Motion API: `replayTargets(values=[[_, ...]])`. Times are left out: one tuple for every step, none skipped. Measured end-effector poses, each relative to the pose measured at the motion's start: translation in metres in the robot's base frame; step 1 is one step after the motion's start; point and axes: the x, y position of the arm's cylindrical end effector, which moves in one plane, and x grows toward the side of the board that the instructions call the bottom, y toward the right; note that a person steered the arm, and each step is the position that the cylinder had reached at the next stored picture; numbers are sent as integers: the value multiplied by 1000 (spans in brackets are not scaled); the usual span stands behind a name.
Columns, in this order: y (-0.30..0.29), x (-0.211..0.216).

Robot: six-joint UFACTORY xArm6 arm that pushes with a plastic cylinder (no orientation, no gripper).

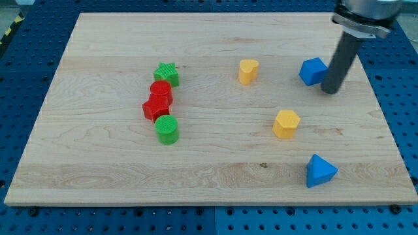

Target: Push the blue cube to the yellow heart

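In the single camera view, the arm's dark rod (339,62) stands near the wooden board's (98,176) upper right corner, its tip (330,89) planted just beside the blue cube (313,71), on the cube's right-hand side; whether the two actually touch cannot be told. The rig carries no fingers at all, so nothing is held: the rod can only shove.

The yellow heart (247,70) sits to the view's left of the cube, in the same band along the board's top edge, with bare wood between them. The cube lies almost directly between tip and heart, which appears to favour a straight push leftward. Done well, the push would run through the cube's middle, since an off-centre contact would likely spin it or let it slip toward the top edge. A slow, steady slide and small corrections should keep it on line, stopping as it reaches the heart, not knocking the heart onward.

Counted across the board: two blue blocks, the cube and a blue triangular block (320,171) near the lower right corner; two yellow, the heart and a yellow hexagonal block (286,123); two green, a green star (167,73) and a green cylinder (167,129); two red blocks (157,101), shapes unclear, clustered between the greens toward the left.
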Motion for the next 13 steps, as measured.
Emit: replayTargets(values=[[39,1],[40,-46],[35,-50],[18,-50],[-2,-50],[-14,-50],[-24,-50],[-33,-49],[-42,-34],[-47,-30],[-51,-30],[-58,-26],[-60,-18]])
